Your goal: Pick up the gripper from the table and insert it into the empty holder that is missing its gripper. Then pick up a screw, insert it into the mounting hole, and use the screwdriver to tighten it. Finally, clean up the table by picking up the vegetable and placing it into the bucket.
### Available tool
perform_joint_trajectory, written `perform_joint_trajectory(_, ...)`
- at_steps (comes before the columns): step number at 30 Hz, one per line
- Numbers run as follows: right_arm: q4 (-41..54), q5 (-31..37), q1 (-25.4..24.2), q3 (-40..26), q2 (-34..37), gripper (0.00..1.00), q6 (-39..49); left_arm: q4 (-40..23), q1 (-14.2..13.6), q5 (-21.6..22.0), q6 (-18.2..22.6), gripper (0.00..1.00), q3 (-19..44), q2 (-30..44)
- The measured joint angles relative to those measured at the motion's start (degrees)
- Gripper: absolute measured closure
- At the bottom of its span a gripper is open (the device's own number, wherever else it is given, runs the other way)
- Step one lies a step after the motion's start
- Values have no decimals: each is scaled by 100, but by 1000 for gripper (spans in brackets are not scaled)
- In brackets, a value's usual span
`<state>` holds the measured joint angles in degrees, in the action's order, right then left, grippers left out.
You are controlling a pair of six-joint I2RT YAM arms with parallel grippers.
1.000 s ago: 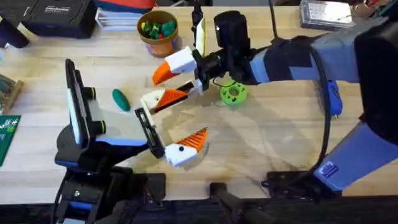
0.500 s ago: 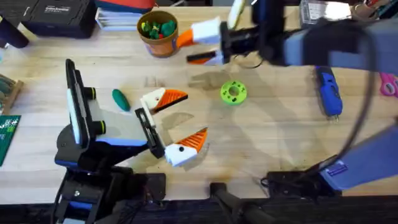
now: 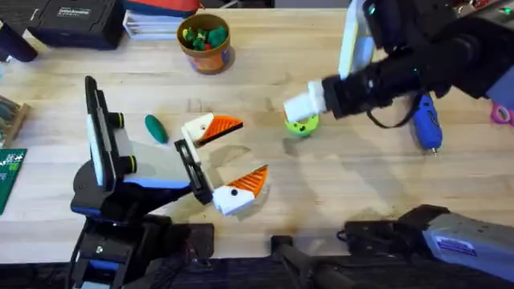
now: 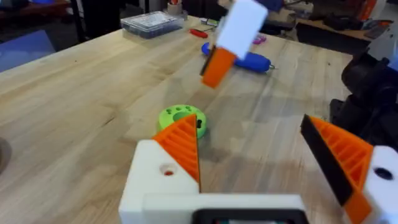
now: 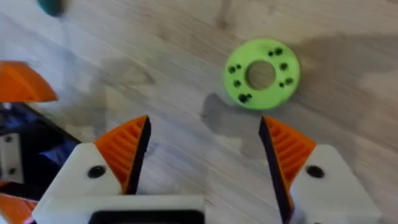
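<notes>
The left gripper with white and orange ribbed wedge fingers is held open above the wooden tabletop, orange tips pointing toward the right. Just left of it lies the dark green smooth oblong toy vegetable (image 3: 155,128), apart from it. The round tan-orange tub with a yellowish rim (image 3: 204,42) stands upright near the table's far edge, coloured pieces inside. The blue pen-shaped electric screwdriver (image 3: 426,123) lies flat on the right side, its thin metal tip pointing toward the near edge.
</notes>
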<state>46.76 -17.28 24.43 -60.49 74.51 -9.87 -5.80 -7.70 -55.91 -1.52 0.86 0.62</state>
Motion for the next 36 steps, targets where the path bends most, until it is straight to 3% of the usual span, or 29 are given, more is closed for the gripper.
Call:
perform_joint_trajectory(6, 490, 776, 92, 0, 226, 6, 250, 0, 0, -1, 0, 15, 0, 0)
perform_joint_trajectory(10, 460, 946, 102, 0, 548, 248, 283, 0, 0, -1, 0, 16, 0, 0)
perform_joint_trajectory(13, 348, 1010, 175, 0, 822, 329, 278, 0, 0, -1, 0, 15, 0, 0)
perform_joint_trajectory(23, -142, 1252, 641, 0, 1450, 482, 264, 0, 0, -1, 0, 15, 0, 0)
perform_joint_trajectory(36, -344, 1622, 688, 0, 1682, 578, 261, 0, 0, -1, 0, 16, 0, 0)
